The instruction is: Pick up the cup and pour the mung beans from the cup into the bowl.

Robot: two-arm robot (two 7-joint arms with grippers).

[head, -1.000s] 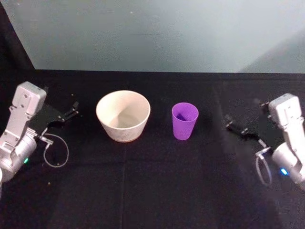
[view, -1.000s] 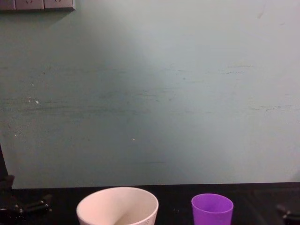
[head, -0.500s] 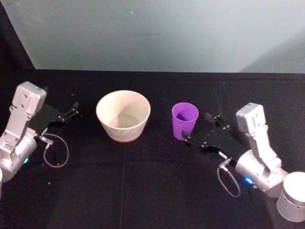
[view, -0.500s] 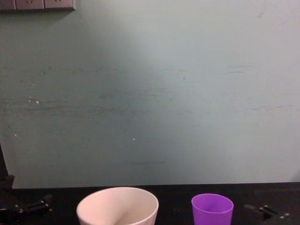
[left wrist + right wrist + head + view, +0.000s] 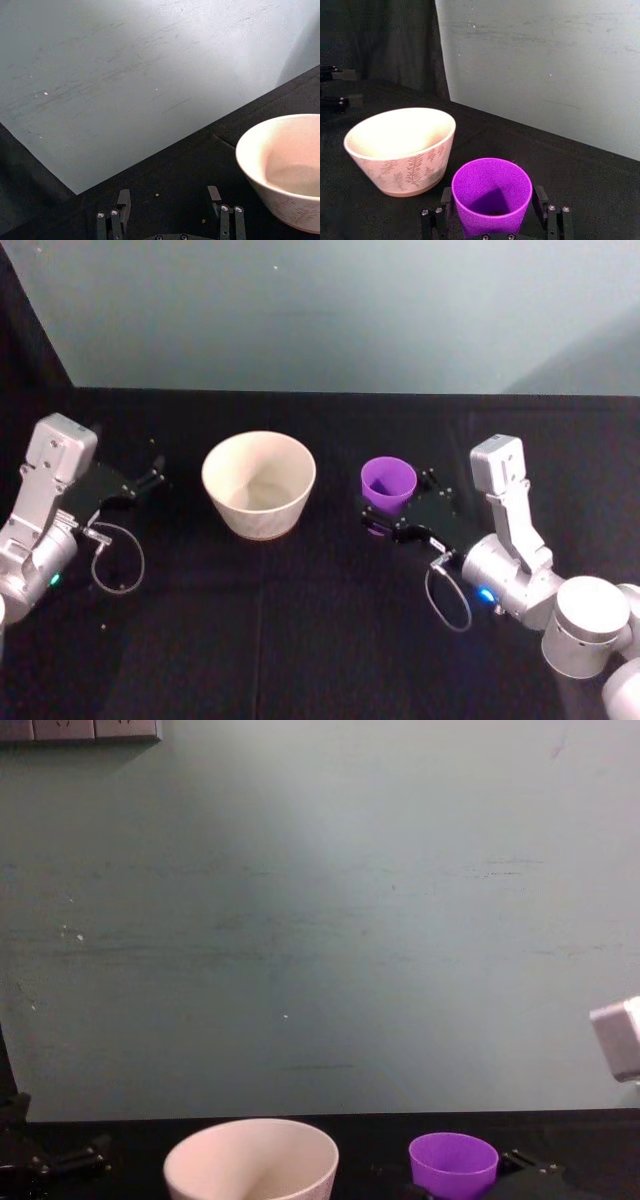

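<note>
The right gripper (image 5: 397, 505) is sitting right of centre in the head view with its jaws spread open, one on each side of the cup (image 5: 388, 482). From its wrist camera the gaps look very slight, so it is hard to tell whether either jaw is already touching the purple wall. The cup is standing upright on the black table (image 5: 320, 640), and a dark patch deep inside it may be the mung beans (image 5: 494, 210). It is probably light, thin and smooth, and its taper could let it slide in a loose hold. A moderate squeeze at mid-wall, below the rim, looks safest. The bowl (image 5: 258, 515) is sitting just left of centre, near the cup but apart from it. The left gripper (image 5: 150, 478) is resting open at the far left.
</note>
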